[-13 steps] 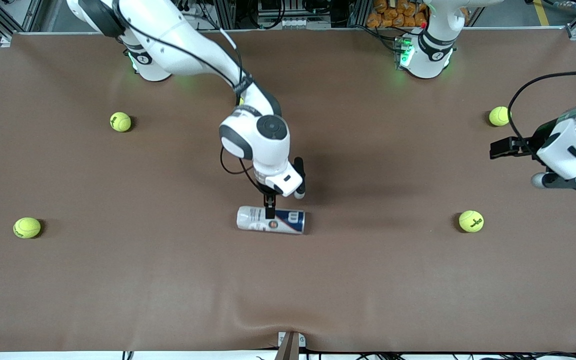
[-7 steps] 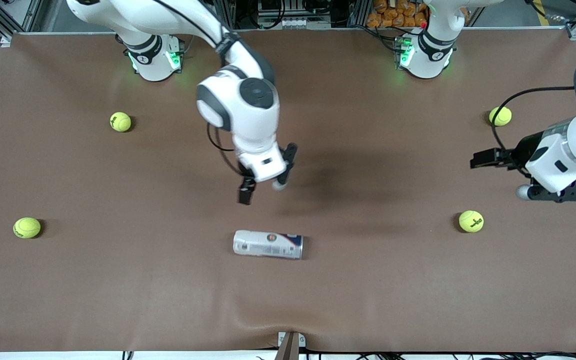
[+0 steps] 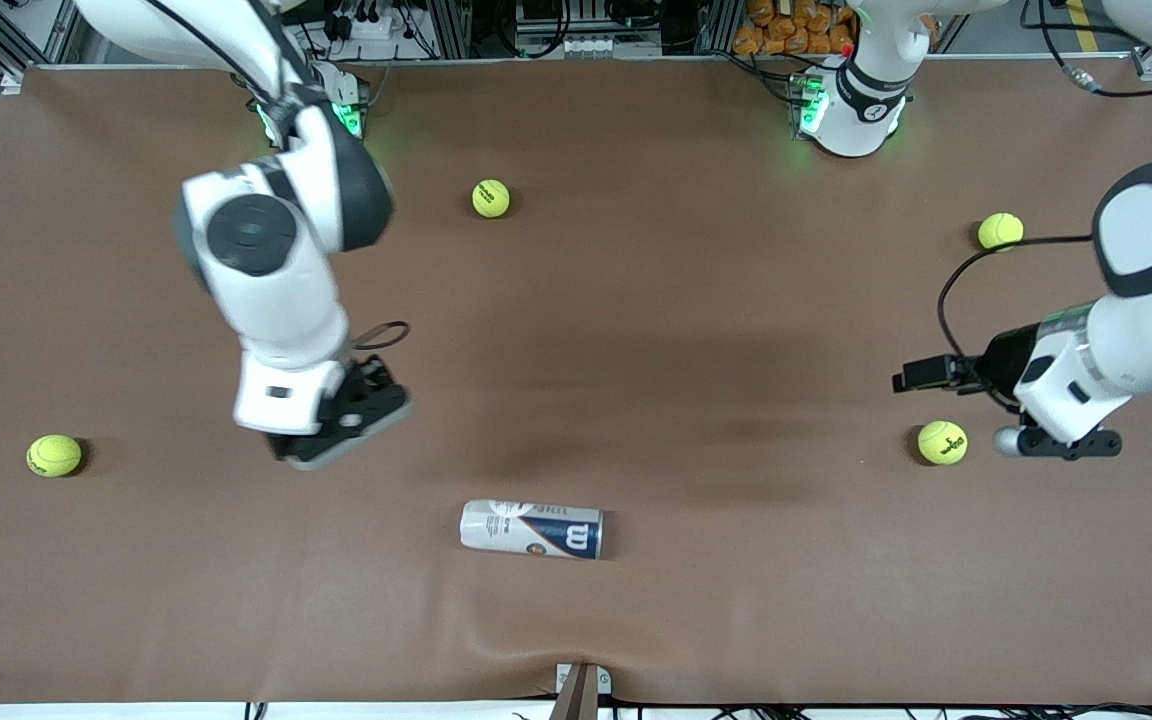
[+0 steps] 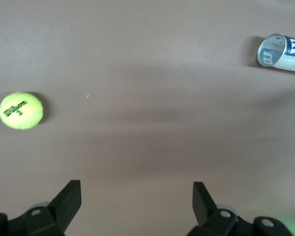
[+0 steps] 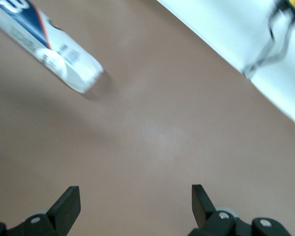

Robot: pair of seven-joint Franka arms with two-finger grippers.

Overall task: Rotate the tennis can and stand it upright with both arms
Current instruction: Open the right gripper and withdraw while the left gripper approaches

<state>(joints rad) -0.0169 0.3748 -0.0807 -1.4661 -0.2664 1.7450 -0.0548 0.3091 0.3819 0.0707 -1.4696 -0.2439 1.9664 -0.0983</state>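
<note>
My right gripper hangs spread, empty, nearer the tennis can than my left gripper, also spread; can lies lengthwise along the table's front edge.

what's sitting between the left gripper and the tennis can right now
Nothing: the left wrist view shows only bare brown table between the open left gripper and the lying white-and-navy tennis can.
</note>
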